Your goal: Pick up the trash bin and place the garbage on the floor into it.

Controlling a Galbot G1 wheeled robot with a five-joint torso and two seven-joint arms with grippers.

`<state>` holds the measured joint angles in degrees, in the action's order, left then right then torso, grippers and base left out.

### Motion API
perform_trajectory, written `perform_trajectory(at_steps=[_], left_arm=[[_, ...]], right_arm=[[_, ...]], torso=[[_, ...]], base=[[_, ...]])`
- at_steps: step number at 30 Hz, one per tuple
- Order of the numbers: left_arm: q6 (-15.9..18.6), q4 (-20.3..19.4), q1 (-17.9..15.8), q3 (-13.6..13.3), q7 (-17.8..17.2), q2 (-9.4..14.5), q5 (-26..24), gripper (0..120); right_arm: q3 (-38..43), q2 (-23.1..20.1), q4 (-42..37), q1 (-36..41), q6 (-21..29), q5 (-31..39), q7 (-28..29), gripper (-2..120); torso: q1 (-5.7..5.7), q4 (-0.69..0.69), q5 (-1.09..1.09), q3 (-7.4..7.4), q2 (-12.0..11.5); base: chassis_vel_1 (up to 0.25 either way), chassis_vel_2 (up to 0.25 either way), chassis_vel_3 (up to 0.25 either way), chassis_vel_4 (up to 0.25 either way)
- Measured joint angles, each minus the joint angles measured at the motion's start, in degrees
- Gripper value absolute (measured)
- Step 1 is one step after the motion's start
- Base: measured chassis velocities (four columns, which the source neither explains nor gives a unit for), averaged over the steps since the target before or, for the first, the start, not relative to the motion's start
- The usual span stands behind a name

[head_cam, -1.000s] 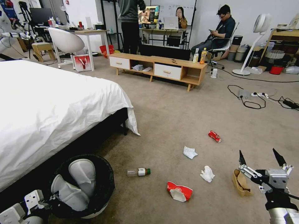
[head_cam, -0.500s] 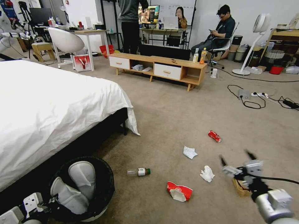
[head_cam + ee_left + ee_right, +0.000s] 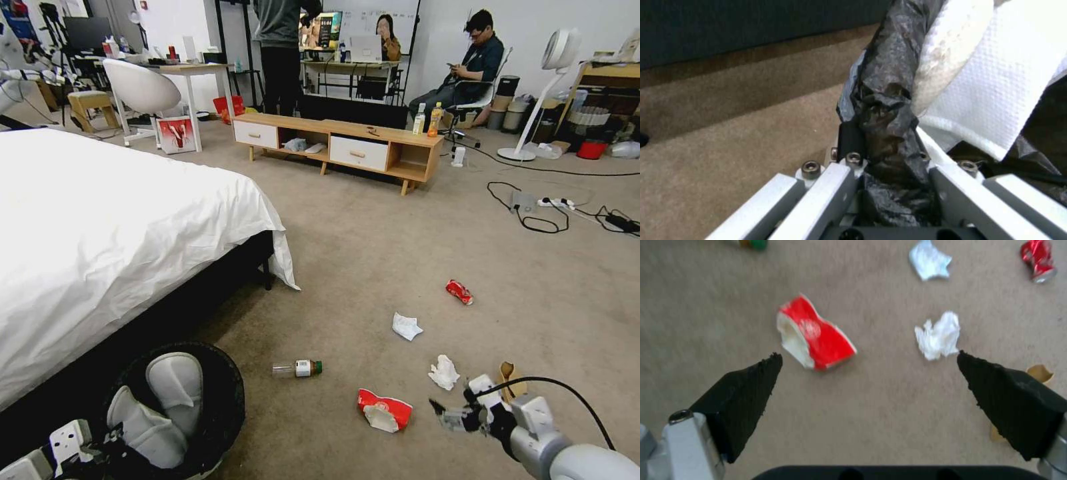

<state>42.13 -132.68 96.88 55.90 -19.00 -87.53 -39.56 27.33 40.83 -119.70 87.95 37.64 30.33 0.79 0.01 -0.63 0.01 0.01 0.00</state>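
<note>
Trash bin [image 3: 200, 400], lined with a black bag [image 3: 889, 133], sits at the near left beside the bed [image 3: 100, 233], its rim clenched between the fingers of the left gripper [image 3: 889, 163], as it was a second ago; white padded material [image 3: 170, 387] fills the bin. Since the earlier frames the right gripper [image 3: 460, 410] has swung down and leftward across the floor [image 3: 373, 247], from a raised spot at the near right above the brown paper bag [image 3: 510, 377] to a low position just right of the red-and-white paper cup [image 3: 383, 410]. Its black fingers [image 3: 746, 393] are spread wide and grasp nothing. From the right wrist camera, the cup [image 3: 813, 336] lies on the carpet between and beyond the two fingertips, with a crumpled white tissue [image 3: 940, 335] close to the other finger and an edge of the paper bag [image 3: 1040, 373] beside it. The litter itself has not shifted: the crushed red can [image 3: 460, 292] lies farthest out, a flatter white tissue [image 3: 405, 327] nearer, the crumpled tissue [image 3: 443, 373] nearer again, and the green-capped bottle [image 3: 298, 368] on its side between the bin and the cup. The bin has dropped slightly lower in the head view compared with a second ago. A low wooden cabinet [image 3: 340, 147] stands along the far side of the room.
</note>
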Motion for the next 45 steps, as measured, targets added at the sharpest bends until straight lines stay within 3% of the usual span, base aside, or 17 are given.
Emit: perform_trajectory(at_steps=[15, 45], left_arm=[[0.00, -1.08, 1.18, 0.56, 0.42, -0.95, 1.27, 3], [0.00, 1.81, -1.10, 2.22, 0.56, -1.08, 1.12, 3]], right_arm=[[-9.03, 2.86, 9.98, -8.01, -0.46, -4.42, -3.78, 100], [-26.14, 9.84, 28.27, -25.99, -7.67, -6.43, -4.44, 100]], torso=[[0.00, 0.02, 0.00, 0.00, 0.00], [0.00, 0.01, -0.01, 0.00, 0.00]], base=[[0.000, 0.000, 0.000, 0.000], [0.000, 0.000, 0.000, 0.000]])
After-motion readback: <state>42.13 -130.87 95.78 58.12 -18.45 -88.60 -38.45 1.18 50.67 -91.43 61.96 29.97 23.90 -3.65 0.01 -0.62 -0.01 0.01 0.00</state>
